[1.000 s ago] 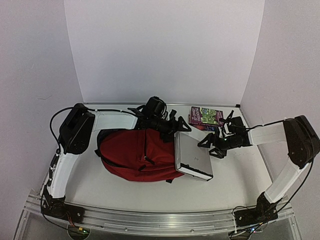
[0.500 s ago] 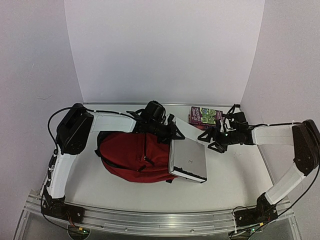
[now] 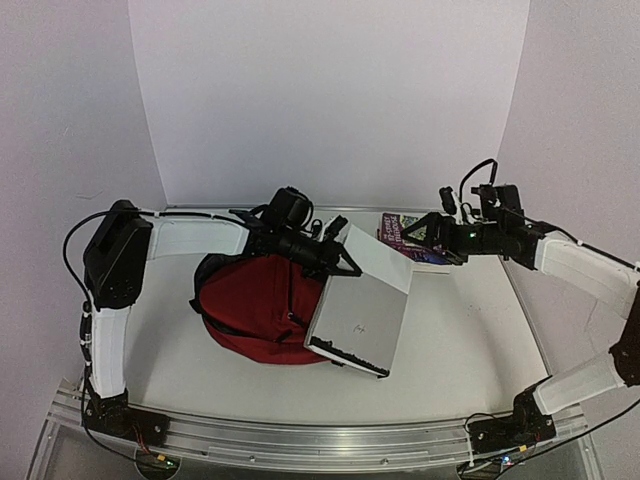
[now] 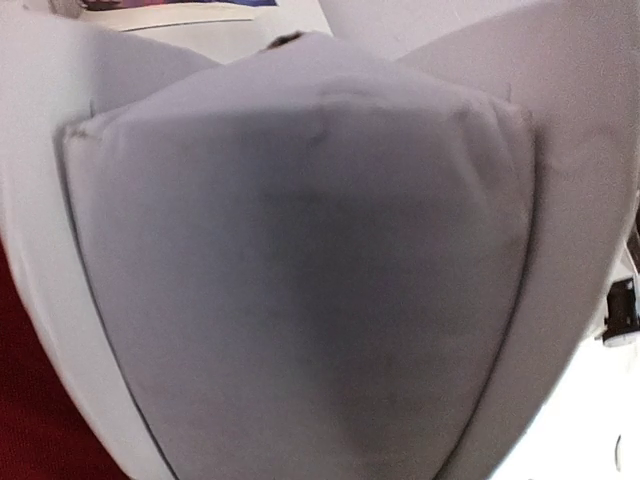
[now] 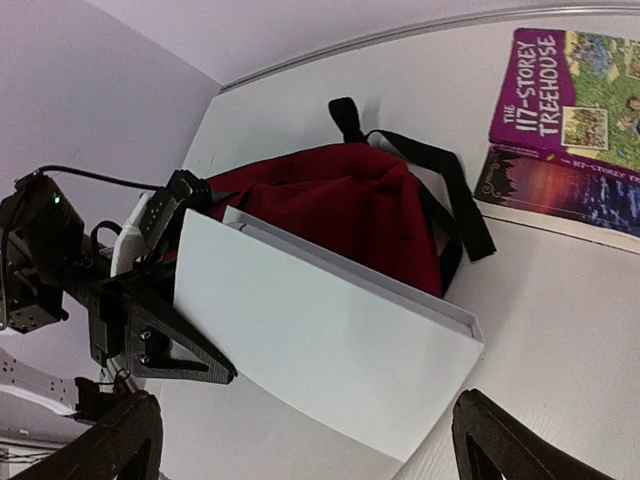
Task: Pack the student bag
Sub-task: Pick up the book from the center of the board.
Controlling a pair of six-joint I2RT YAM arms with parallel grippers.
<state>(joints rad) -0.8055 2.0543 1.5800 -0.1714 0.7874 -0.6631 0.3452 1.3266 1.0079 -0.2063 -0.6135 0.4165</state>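
Currently my left gripper (image 3: 338,256) is clamped on the far edge of a thick white and grey binder. I hold it tilted, far edge raised and near edge low. From the left wrist I see a blurred pale surface filling most of the lens. In the right wrist view the black fingers (image 5: 168,345) bite the binder's (image 5: 320,340) left edge.

Under and behind the binder lies the student bag (image 3: 250,308), dark red, slumped on the table (image 3: 460,330) left of centre. The binder overlaps its right side. I cannot tell whether the binder's low edge touches the table. From the right wrist, the bag's (image 5: 340,200) black straps trail out toward the back wall.

My right gripper (image 3: 440,232) hangs released, jaws spread wide and holding nothing, with both fingertips (image 5: 110,440) at the bottom corners of its own camera. It sits above two books (image 3: 397,229) lying one partly on the other near the back right of the table, well apart from the bag. One has a green cover (image 5: 570,90), the other a dark purple one (image 5: 560,195).
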